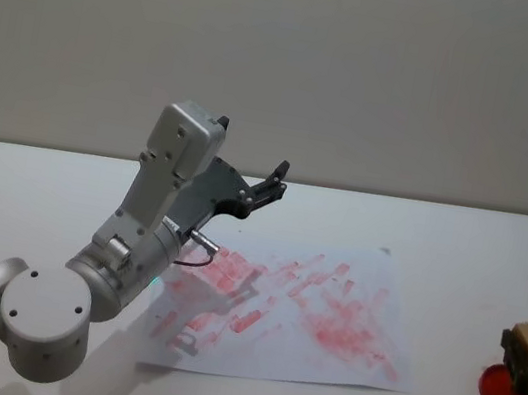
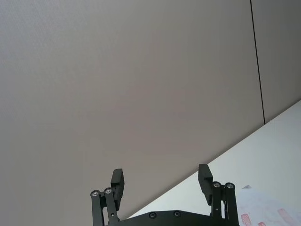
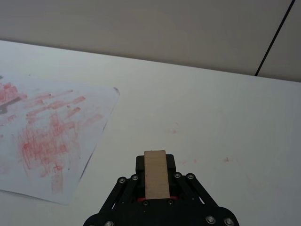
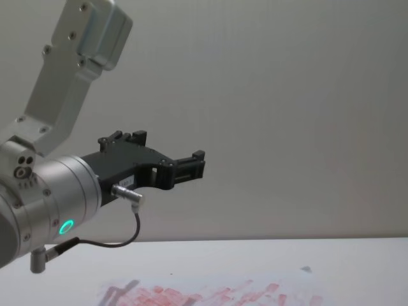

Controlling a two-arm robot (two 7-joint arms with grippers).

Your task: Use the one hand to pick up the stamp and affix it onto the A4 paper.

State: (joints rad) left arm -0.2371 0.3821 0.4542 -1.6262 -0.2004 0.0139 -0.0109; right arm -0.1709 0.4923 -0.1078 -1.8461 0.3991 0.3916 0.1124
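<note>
Overhead, the right gripper (image 1: 527,365) pinches the tan wooden stamp (image 1: 526,337) above a round red ink pad (image 1: 505,392), on bare white table (image 1: 469,242) right of the A4 paper (image 1: 372,277), near the view's right edge. Its wrist camera shows the stamp (image 3: 156,174) as a smooth upright block, the red-smeared paper (image 3: 70,127) well apart. From the chest, the left gripper (image 4: 194,164) hangs raised above the paper (image 4: 268,294); its own camera shows its fingers (image 2: 117,181) spread.
</note>
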